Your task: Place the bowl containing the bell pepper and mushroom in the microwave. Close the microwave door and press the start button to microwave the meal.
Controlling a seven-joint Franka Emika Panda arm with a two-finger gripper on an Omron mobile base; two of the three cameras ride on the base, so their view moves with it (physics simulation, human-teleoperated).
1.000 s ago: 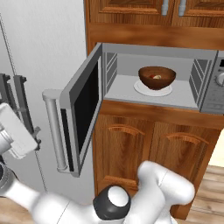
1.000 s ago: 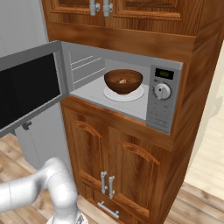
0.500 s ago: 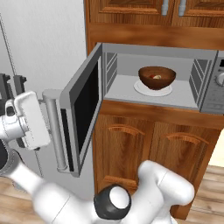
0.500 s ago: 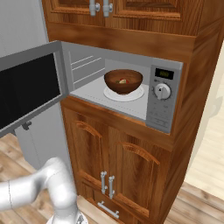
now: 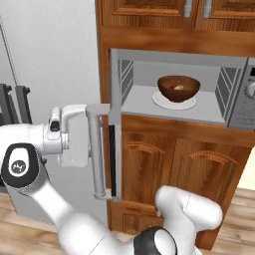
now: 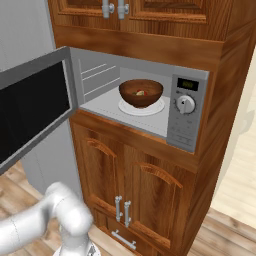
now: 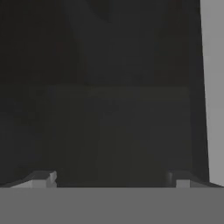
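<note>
The arm has swung in behind the microwave door point(image 5: 113, 149), its claw point(image 7: 109, 179) spread wide against the glass, already pushing it toward closed; the bowl point(image 6: 141, 93) sits on the microwave point(image 6: 150, 107) turntable.

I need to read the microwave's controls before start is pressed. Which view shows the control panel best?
The right base view: the control panel faces the camera, with display, dial and buttons visible. The left base view catches a strip of it at its right edge. The hand view faces dark glass.
</note>
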